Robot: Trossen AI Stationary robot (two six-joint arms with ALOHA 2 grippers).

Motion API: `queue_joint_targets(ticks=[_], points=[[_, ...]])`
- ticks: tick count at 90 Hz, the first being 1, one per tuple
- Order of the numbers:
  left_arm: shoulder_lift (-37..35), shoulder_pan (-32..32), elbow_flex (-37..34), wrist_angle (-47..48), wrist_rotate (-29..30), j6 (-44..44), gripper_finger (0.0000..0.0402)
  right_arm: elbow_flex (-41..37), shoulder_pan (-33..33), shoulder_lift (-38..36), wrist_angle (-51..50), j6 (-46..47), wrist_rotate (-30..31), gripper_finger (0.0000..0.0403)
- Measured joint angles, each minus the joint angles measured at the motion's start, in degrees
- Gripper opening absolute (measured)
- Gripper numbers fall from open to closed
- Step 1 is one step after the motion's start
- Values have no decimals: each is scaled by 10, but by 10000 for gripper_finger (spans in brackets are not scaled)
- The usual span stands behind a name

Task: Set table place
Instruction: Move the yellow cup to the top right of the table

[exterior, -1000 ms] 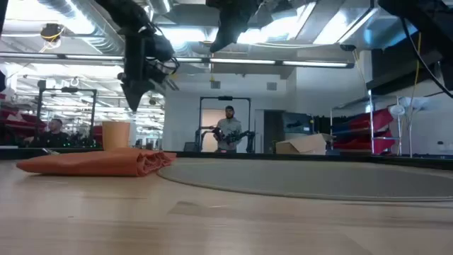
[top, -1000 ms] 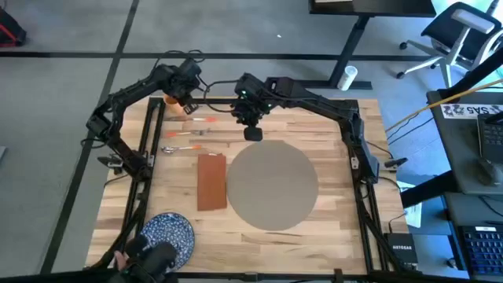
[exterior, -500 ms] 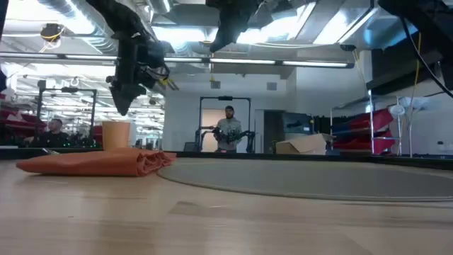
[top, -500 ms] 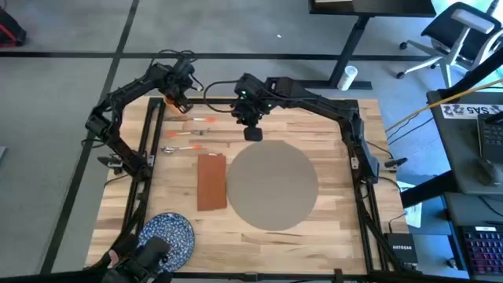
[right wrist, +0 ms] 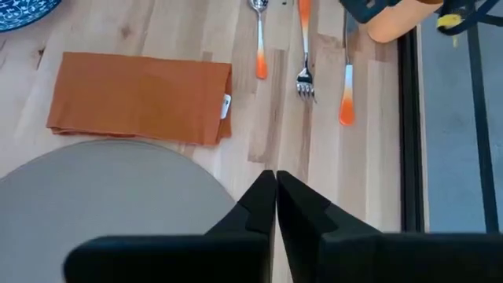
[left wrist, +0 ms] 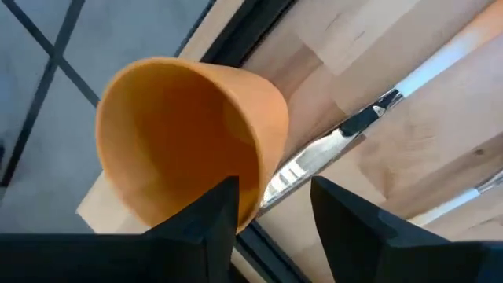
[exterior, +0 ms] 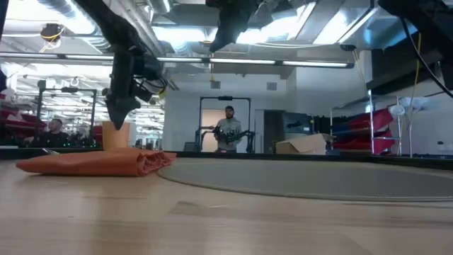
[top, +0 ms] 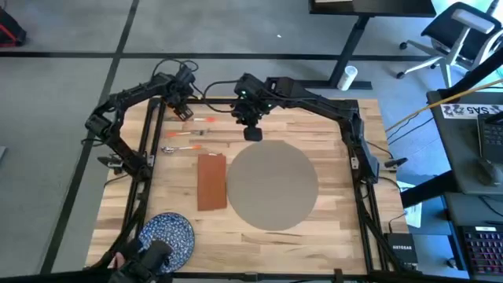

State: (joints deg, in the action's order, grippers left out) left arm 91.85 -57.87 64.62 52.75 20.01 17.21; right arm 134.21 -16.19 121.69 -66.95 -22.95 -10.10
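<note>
Upper left of the high view, the left claw [top: 182, 101] hangs spread above an orange cup [left wrist: 185, 141], partly hiding it. Right claw [top: 252, 132], clenched, hovers over the grey placemat's [top: 271, 185] top edge, mid-surface [top: 330, 224].

Light was bright and even, coming from ceiling strips [exterior: 283, 64] that glared in the low view. Shadows on the counter [top: 314, 220] were soft. The near counter surface in the low view was blurred, and the orange cup [left wrist: 189, 141] looked soft-edged.
</note>
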Motion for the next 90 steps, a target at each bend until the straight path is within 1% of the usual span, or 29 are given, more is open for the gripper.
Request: queue_joint_targets(ticks=[15,26,37,55,59,73,90], points=[[0,0,-18,-16,-6,-5,144,0,0,0,3,0,0,0],[0,0,-24,-30,-7,-6,126,0,0,0,5,0,0,0],[0,1,-24,-33,-7,-3,93,0,0,0,5,0,0,0],[0,1,-24,-43,-7,8,20,0,0,0,5,0,0,0],[0,2,-24,-41,-8,8,9,0,0,0,5,0,0,0],[0,7,-18,-29,-8,13,2,0,0,0,5,-1,0,0],[-7,24,17,-11,-8,13,0,0,0,0,5,-1,0,0]])
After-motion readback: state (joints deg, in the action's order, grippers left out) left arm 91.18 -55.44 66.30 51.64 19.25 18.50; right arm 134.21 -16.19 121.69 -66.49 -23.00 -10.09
